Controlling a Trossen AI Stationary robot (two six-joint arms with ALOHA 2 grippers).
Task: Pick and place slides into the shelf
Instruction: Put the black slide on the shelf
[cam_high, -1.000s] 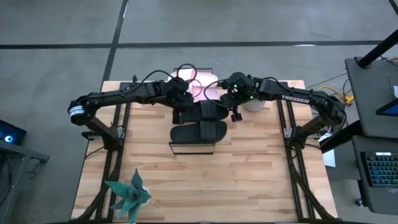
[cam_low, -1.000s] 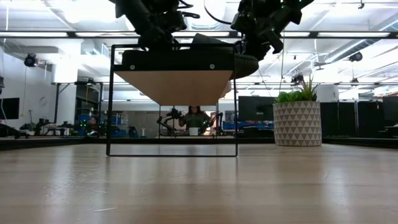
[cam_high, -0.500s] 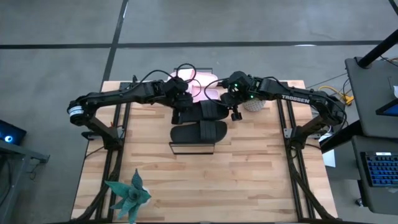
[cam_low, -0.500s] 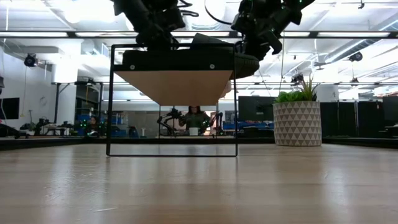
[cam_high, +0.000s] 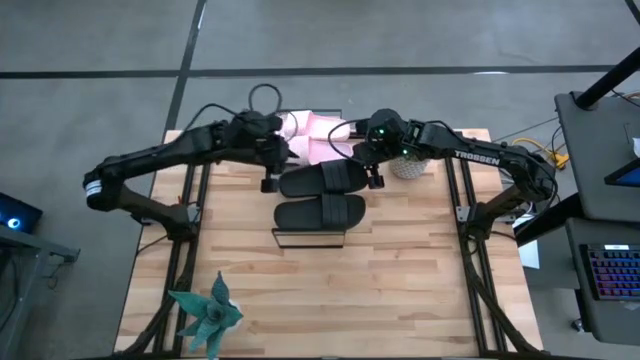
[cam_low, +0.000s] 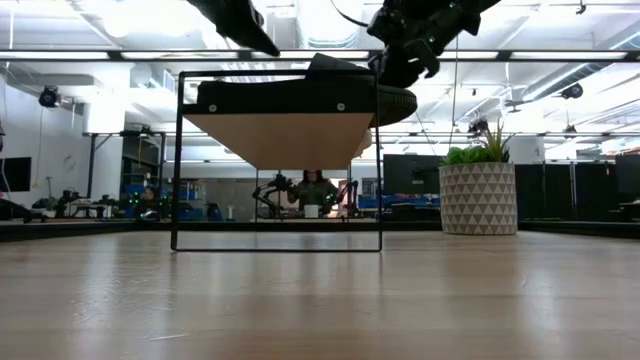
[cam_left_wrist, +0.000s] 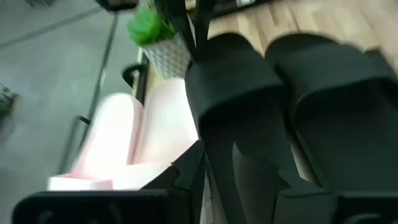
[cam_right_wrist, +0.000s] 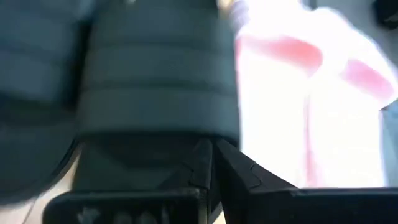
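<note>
- The left tool (cam_high: 270, 170) was over the far left part of the table (cam_high: 400, 280), at the left end of the rear black slide (cam_high: 322, 178). Its two fingers were slightly open with nothing between them, as the left wrist view showed.
- The shelf (cam_high: 310, 237) stood near the middle of the table, its plank top almost wholly covered by the slides.
- Two black slides lay on top of the shelf, side by side and close together: the rear one and the front black slide (cam_high: 320, 211). In the low view both appeared as one dark mass (cam_low: 300, 97) on the shelf's plank (cam_low: 280, 135).
- Two pink slides (cam_high: 315, 137) lay at the far edge of the table behind the shelf, just beyond the rear black slide. The left wrist view showed them (cam_left_wrist: 134, 140) beside the black pair (cam_left_wrist: 249, 106).
- The right tool (cam_high: 368, 172) was at the right end of the rear black slide. In the right wrist view its fingers met in a narrow line directly in front of the black strap (cam_right_wrist: 158, 74); whether they gripped the slide could not be told.
- A potted plant in a patterned white pot (cam_low: 478, 195) stood at the far right of the table, beside the right arm.
</note>
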